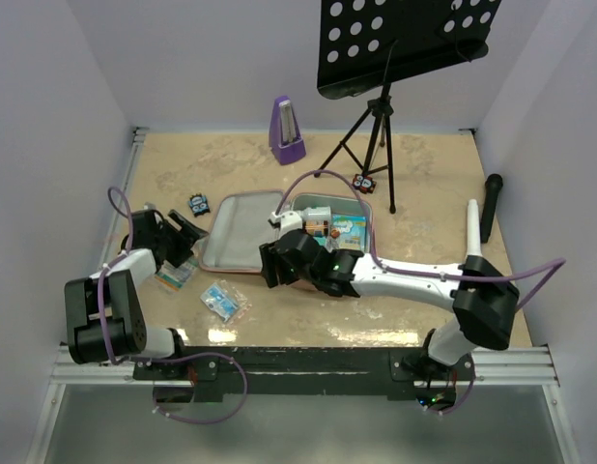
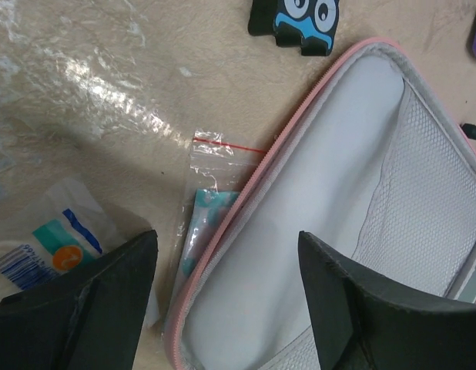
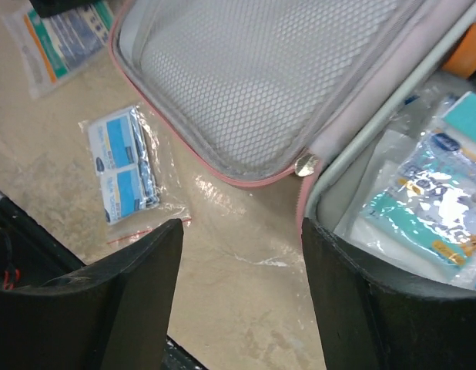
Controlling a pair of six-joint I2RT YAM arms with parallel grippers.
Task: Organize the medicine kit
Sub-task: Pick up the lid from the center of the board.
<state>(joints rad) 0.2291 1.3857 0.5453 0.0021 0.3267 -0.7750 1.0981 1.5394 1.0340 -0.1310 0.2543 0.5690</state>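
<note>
The pink medicine kit [image 1: 242, 232] lies open in the middle of the table, its grey mesh-lined lid on the left. Its tray [image 1: 371, 215] on the right holds several packets [image 3: 430, 200]. My left gripper [image 1: 187, 232] is open at the lid's left edge, its jaws on either side of the pink rim [image 2: 222, 231]. A clear zip bag with a teal packet [image 2: 206, 220] lies half under that rim. My right gripper [image 3: 242, 225] is open over bare table at the kit's near edge, beside the zip pull [image 3: 305, 165]. It holds nothing.
A blue packet in a zip bag [image 1: 224, 301] and a white-and-teal packet [image 1: 173, 275] lie loose front left. Two small black cartoon items [image 1: 199, 204] [image 1: 363, 183] sit near the kit. A purple metronome [image 1: 286, 130], a music stand's tripod [image 1: 376, 126] and a black microphone [image 1: 491, 203] stand behind and to the right.
</note>
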